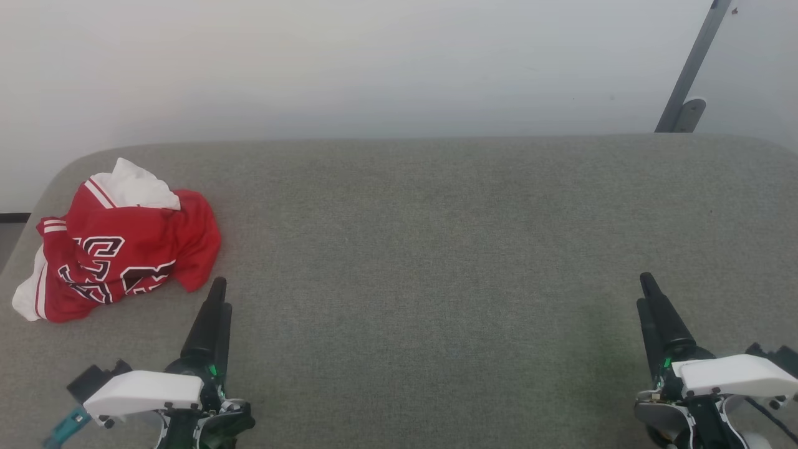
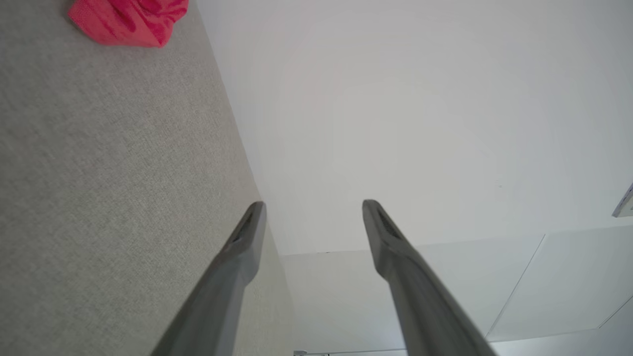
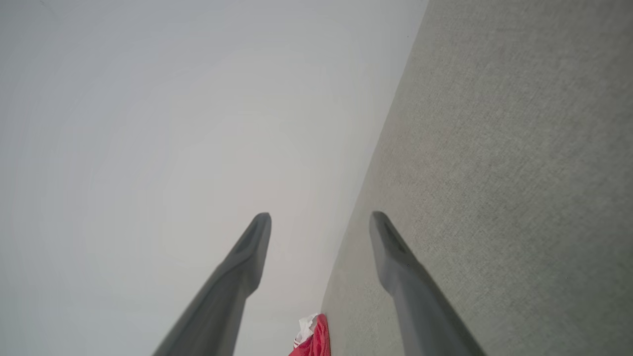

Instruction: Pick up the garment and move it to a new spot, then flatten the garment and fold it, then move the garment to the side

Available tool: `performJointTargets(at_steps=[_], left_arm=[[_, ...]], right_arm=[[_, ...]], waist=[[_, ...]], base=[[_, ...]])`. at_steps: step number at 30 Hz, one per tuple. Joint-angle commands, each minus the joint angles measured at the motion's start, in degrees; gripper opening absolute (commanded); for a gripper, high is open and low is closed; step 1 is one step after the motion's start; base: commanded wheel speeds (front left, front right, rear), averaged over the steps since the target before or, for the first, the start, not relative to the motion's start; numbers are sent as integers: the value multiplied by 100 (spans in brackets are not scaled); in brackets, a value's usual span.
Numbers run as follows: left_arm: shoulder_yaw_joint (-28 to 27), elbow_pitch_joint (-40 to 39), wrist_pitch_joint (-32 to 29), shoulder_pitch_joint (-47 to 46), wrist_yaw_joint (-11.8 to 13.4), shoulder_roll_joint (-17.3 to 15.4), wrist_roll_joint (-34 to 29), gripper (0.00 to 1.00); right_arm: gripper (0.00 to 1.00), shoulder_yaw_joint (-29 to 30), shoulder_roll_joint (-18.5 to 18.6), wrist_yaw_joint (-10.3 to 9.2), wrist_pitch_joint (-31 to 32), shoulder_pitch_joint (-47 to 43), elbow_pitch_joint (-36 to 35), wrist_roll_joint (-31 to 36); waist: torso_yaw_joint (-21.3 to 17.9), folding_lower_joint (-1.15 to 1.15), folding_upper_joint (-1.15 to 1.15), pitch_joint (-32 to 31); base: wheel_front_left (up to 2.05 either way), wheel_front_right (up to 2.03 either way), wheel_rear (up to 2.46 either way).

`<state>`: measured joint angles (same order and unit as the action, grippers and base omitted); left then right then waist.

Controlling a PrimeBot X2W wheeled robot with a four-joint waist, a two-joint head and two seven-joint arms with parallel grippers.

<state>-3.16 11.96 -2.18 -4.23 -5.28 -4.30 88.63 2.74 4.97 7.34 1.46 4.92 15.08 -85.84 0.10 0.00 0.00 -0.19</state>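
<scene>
Grey woven fabric covers the table point(image 1: 436, 237), which has rounded far corners and backs onto a plain white wall point(image 1: 374, 62). Over the near-left part of it sits the left gripper point(image 1: 218, 288), pointing toward the far edge. In the left wrist view its two dark fingers point(image 2: 247, 237) stand spread apart, nothing between them. Just beyond and to the left of their tips lies the garment point(image 1: 124, 249), with a thin strip of grey showing between cloth and gripper. It is a crumpled heap in the far-left corner, close to the left edge: red body uppermost, black-and-white lettering bunched across the front, a white sleeve with striped trim poking out at the back, and more white at the near-left end.

The right gripper point(image 1: 645, 284) is over the near-right part of the table, well apart from the garment. Its fingers point(image 3: 252, 242) are likewise parted and bare in the right wrist view. A grey metal strut point(image 1: 689, 75) leans against the wall past the far-right corner.
</scene>
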Motion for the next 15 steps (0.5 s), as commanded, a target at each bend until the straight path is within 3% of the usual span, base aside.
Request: performJointTargets(at_steps=[1,15], left_arm=[[67,-134,81,-98,42,-103,-174,100],[591,-5,488,-213,362,-601,-1760,100]], right_arm=[[100,-54,87,14,-85,161,-84,198],[100,-78,312,15,-300,307,240,1798]], waist=[[1,0,0,-6],[-13,0,0,-60]], base=[[0,0,0],[0,0,0]])
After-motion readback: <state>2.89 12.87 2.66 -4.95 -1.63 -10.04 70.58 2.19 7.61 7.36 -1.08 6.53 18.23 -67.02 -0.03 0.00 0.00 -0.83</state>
